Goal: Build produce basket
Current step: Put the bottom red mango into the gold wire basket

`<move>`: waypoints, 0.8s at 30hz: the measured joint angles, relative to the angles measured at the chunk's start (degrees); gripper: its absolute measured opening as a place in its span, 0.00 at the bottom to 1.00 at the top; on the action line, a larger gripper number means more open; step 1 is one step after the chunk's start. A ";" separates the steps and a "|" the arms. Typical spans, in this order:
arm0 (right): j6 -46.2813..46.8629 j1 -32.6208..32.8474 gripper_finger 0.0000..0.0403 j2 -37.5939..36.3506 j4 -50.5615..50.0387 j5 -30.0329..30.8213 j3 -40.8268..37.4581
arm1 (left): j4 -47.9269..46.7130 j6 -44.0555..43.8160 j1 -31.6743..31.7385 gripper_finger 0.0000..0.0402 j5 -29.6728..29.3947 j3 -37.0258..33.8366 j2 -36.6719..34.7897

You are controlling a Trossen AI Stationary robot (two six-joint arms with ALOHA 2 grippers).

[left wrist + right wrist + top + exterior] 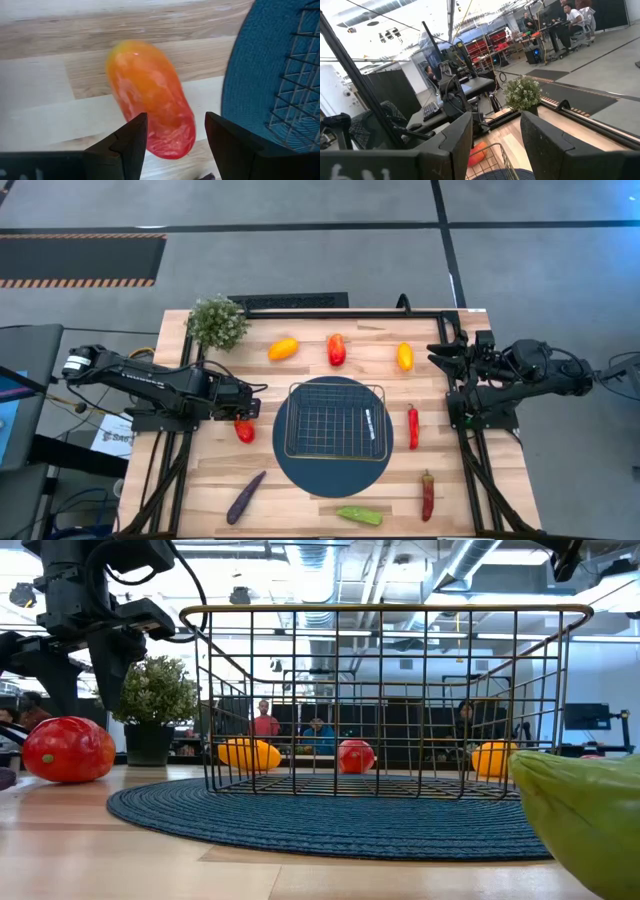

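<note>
The wire basket [335, 420] stands empty on a round dark-blue disc [300, 470] at the table's middle. A red-orange pepper [244, 430] lies on the wood just left of the disc. My left gripper [252, 408] hovers over it, open; in the left wrist view its fingers [131, 142] stand on either side of the pepper's [150, 95] near end without touching it. My right gripper [440, 352] waits open at the right edge, raised, and faces across the table [495, 145]. The other vegetables lie scattered around the disc.
Along the far side lie an orange pepper [284, 348], a red one [336, 350] and a yellow-orange one [404, 356]. Two red chilies [413, 426] [427, 495] lie right of the disc; a green pepper [359, 515] and a purple vegetable [246, 496] lie near. A potted plant [216, 322] stands far left.
</note>
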 joint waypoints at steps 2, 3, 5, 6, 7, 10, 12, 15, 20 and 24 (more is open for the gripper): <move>0.00 -0.01 0.47 0.00 0.00 0.01 0.00 | 0.01 0.00 0.00 0.46 0.00 0.00 0.00; -0.02 -0.02 0.47 0.00 0.01 0.02 0.00 | -0.01 0.13 0.00 0.46 0.00 0.00 0.00; 0.00 -0.07 0.47 0.00 -0.08 0.04 0.00 | -0.01 1.16 0.00 0.46 0.00 0.00 0.00; 0.00 -0.07 0.47 0.00 -0.09 0.04 0.00 | -0.05 1.90 0.00 0.46 -0.01 0.00 0.00; 0.00 -0.07 0.47 0.00 -0.11 0.04 0.00 | -0.05 3.13 0.00 0.46 -0.04 0.00 0.00; 0.02 -0.07 0.48 0.00 -0.28 0.07 0.00 | -0.07 4.92 0.00 0.46 -0.02 0.00 0.00; 0.70 -0.07 0.48 0.00 -0.26 0.07 0.00 | -0.12 4.93 0.02 0.46 1.35 0.00 0.00; 2.46 0.02 0.47 0.00 -0.28 0.07 0.00 | -2.35 4.91 0.00 0.46 2.70 0.00 0.00; 2.47 0.09 0.47 0.00 -0.26 0.07 0.00 | -7.22 0.78 0.01 0.46 2.98 0.00 0.00; 2.47 0.11 0.48 0.00 -0.27 0.04 0.00 | -3.83 -1.14 0.00 0.46 1.73 0.00 0.00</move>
